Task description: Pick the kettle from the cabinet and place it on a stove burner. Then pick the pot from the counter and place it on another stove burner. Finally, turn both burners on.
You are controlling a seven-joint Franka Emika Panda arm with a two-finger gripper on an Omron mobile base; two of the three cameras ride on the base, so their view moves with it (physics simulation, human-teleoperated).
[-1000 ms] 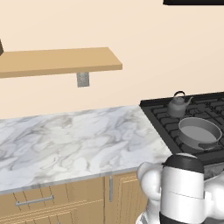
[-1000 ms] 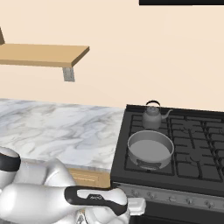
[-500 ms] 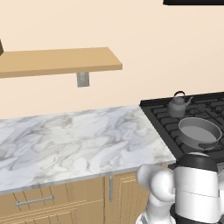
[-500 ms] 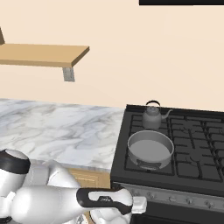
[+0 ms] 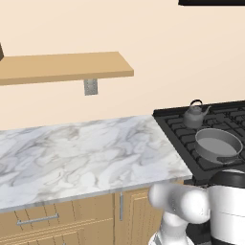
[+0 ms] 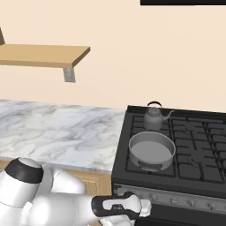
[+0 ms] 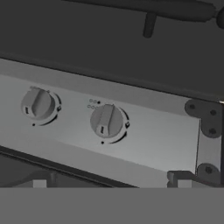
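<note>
The dark grey kettle [image 5: 194,115] [image 6: 153,118] stands on the back left stove burner. In front of it the wide grey pot [image 5: 218,145] [image 6: 151,149] rests on the front left burner [image 6: 150,166]. My arm reaches low across the front of the stove. In the hand view my gripper [image 7: 109,183] is open, its fingertips [image 7: 180,179] wide apart with nothing between them. It faces the grey control panel, where two round knobs [image 7: 38,105] [image 7: 107,120] sit side by side, the right one nearly centred between the tips.
The marble counter [image 5: 86,153] [image 6: 57,128] runs left of the stove, above wooden drawers [image 5: 38,221]. The tan cabinet shelf [image 5: 62,67] [image 6: 39,55] hangs on the wall. Free grates [image 6: 198,141] lie right of the pot. A dark bar handle [image 7: 148,8] crosses the hand view's top.
My arm has swung right along the stove's front, carrying the hand closer to the control panel. Kettle and pot have not moved, and the gripper stayed open.
</note>
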